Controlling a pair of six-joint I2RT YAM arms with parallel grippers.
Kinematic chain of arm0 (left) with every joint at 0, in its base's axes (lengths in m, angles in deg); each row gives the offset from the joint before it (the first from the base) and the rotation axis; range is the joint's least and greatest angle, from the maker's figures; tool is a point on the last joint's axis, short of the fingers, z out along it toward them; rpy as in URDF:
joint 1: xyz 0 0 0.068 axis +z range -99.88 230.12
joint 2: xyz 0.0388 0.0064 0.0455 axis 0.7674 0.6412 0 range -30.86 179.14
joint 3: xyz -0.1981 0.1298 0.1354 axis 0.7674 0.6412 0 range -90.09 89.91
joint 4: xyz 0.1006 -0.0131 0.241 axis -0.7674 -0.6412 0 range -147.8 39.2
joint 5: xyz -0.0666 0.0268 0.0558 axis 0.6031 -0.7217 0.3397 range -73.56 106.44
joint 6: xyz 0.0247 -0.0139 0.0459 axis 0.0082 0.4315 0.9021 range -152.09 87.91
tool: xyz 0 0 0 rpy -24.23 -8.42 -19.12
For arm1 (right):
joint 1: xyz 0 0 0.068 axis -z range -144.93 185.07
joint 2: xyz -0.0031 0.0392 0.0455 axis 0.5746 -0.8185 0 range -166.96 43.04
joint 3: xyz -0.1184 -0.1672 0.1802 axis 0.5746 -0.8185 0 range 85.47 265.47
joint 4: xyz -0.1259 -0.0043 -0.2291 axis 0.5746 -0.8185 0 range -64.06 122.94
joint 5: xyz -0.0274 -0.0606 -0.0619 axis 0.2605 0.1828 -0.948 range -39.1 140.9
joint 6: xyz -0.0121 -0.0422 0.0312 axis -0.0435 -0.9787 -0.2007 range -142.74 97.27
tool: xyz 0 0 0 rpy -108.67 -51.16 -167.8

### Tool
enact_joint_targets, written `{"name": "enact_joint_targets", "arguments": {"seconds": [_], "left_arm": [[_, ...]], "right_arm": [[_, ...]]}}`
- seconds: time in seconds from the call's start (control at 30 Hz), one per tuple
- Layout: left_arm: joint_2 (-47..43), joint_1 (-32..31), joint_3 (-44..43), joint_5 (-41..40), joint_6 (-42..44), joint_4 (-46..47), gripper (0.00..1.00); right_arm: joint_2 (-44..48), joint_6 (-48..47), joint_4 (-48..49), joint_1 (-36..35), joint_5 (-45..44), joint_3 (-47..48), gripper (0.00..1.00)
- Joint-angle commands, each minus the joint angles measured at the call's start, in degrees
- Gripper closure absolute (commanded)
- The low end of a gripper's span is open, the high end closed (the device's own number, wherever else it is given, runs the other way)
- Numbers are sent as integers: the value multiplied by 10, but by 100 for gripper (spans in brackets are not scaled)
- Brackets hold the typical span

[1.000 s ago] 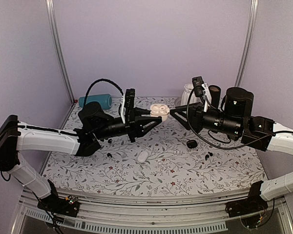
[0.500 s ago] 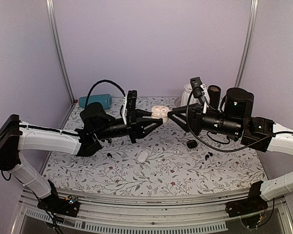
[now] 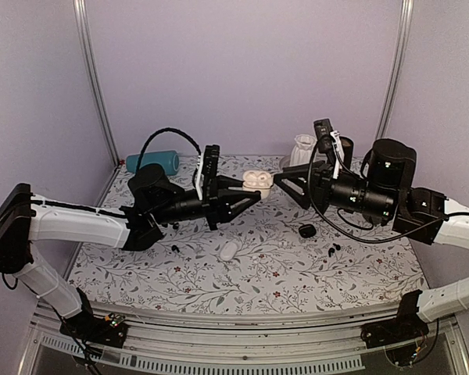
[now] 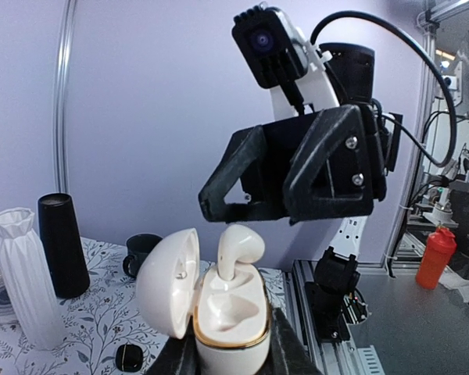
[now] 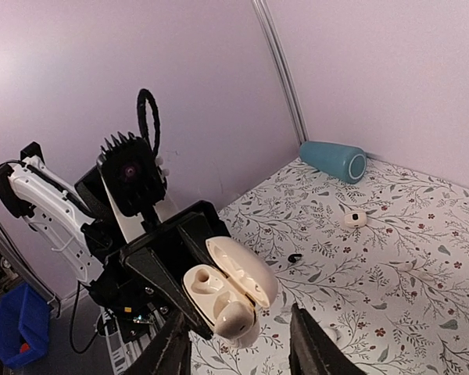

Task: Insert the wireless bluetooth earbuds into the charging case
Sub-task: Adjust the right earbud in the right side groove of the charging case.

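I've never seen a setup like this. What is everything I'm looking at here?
charging case: one, white, lid open, held in the air
earbud: one, white, sticking up out of that case
second case: one, white, mid-cloth
black case: one, on the cloth, right side
small buds: a few, black, scattered on the cloth
cylinder: one, teal, lying far left
vase: one, white, at the back
tube: one, black, upright beside the vase
mug: one, black, near the tube
left gripper: black, shut on the charging case
right gripper: black, open, empty
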Motion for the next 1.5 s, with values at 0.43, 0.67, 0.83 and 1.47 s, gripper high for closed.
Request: {"name": "enact_joint_targets", "arguments": {"seconds": [0.43,0.67,0.83,1.47], "left_arm": [[-8,14,-5,149,-71,59,100],[-5,16,-8,166,-85,68,100],[0,18,-11,174,-92,74,100],[11,17,-32,156,-58,15,100]], "right_arm": [[44,-105,-20,27,187,-8,62],[10,-108,-33,27,242,8,71],[0,-110,-32,27,237,12,72],[19,-103,-24,27,194,11,80]]}}
